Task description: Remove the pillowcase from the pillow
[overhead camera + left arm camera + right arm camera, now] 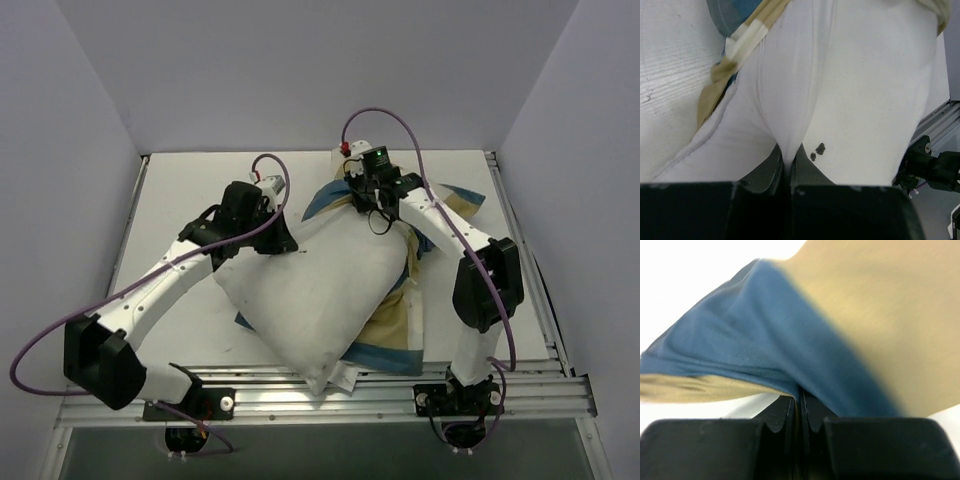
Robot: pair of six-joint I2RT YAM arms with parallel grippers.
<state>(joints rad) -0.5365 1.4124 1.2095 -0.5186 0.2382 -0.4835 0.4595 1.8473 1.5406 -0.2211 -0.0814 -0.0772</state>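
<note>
- The pillow (320,300) lies mid-desk. Its long axis runs from a corner overhanging the near edge of the desk (200,190) diagonally toward the far edge.
- The pillowcase (400,320) is rumpled beneath the pillow and to its right. Blue edging shows under the near right side, and tan and cream panels reach toward the far right corner. Most of the pillow appears bare. How much of its far end sits inside the cover cannot be told.
- The left claw (278,238) is at the pillow's far left end. The left wrist view shows it clamped on a pinched fold of white pillow fabric, beside two dark specks (817,149).
- The right claw (362,200) is farther back, near the middle of the far edge. It is clamped on the blue edging.
- Governing relation: both grips sit at the far end, near each other, and the pillow body extends nearward from them. Judgement: separation likely requires drawing the edging away from the left claw's hold, toward the far right.
</note>
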